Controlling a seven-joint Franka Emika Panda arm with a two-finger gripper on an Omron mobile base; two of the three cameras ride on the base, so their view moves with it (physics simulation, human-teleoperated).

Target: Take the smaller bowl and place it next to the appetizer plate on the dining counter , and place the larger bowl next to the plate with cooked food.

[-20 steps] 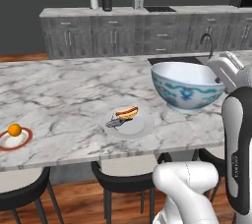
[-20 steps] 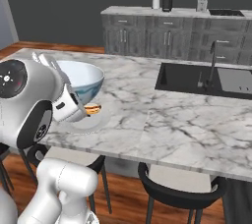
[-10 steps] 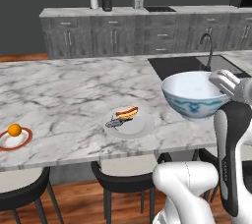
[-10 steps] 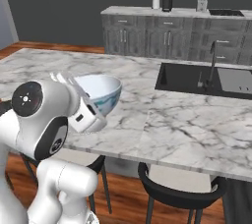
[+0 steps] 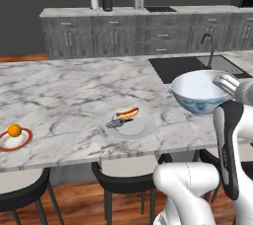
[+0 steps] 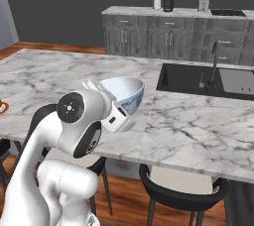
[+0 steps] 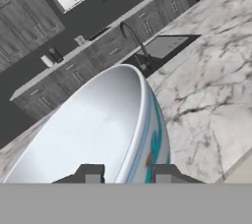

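Gripper (image 7: 123, 175) pinching rim of the larger bowl (image 5: 200, 91), carrying above the dining counter (image 5: 64, 95). Handling as rigid glazed ceramic: likely weighty, slippery, chippable. Rim hold probably levering; gripping deeper on wall advisable.

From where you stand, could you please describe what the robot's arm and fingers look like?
The arm is glossy white with rounded, bulky links and dark grey joints; one joint carries a round dark cap with a small pale mark. A black strip runs down the forearm link. The fingers are small, dark and blocky.

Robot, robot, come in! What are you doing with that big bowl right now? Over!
Gripper shut on the larger bowl rim. Bowl held over the dining counter, right of the hot dog plate. Nothing between them. Over.
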